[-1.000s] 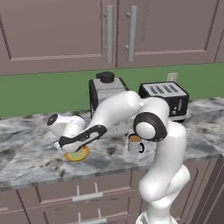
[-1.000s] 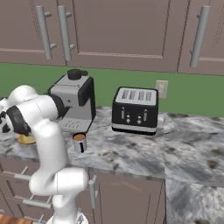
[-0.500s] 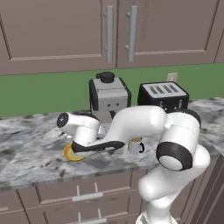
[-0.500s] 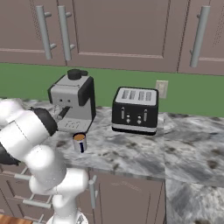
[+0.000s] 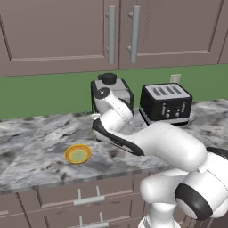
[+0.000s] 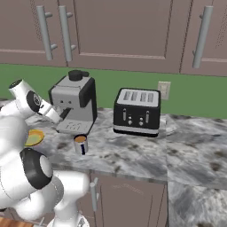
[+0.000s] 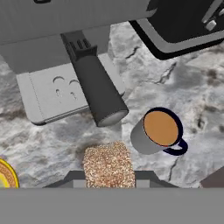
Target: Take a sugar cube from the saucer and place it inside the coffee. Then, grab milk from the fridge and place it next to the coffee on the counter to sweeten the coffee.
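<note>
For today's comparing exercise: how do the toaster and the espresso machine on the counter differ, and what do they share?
The toaster is black and low, with slots on top; the espresso machine is grey and taller, with a round black knob on top. The espresso machine has a dark handle sticking out in front; the toaster has none. Both are boxy and stand against the green wall.

Base views flank counter (image 5: 40, 151); hand view overhead.

Coffee (image 6: 80, 142) on counter (image 6: 133, 155) before espresso machine (image 6: 74, 106); toaster (image 6: 137, 111) right; saucer (image 5: 78, 154) left.
</note>
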Motion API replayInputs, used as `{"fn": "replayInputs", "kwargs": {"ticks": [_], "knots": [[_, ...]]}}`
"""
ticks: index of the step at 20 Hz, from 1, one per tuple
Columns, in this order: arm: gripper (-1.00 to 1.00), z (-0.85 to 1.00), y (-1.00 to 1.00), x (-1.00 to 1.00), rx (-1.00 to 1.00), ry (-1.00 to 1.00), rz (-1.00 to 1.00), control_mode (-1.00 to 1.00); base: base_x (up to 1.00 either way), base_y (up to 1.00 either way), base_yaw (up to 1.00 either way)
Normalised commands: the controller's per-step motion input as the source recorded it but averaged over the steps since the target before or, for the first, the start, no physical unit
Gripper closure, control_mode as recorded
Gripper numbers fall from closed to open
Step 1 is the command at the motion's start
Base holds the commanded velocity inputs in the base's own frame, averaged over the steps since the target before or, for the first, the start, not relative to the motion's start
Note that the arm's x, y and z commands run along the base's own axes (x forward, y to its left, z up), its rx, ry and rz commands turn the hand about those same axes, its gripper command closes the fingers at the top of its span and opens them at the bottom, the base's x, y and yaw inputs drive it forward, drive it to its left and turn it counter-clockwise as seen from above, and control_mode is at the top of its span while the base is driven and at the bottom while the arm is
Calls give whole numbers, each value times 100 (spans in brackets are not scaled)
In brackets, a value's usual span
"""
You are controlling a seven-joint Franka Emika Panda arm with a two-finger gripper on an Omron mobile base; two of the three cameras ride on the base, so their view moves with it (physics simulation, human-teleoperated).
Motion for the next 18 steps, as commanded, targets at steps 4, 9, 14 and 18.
{"fn": "replayInputs", "kwargs": {"ticks": [4, 9, 14, 18], "knots": [[100, 11, -90, -1, 8, 26, -5, -100, 0, 0, 0], [100, 0, -66, 0, 0, 20, -2, -100, 0, 0, 0], [100, 0, -32, 0, 0, 15, 0, -100, 0, 0, 0], [100, -37, 2, 3, 0, 4, -2, -100, 0, 0, 0]]}}
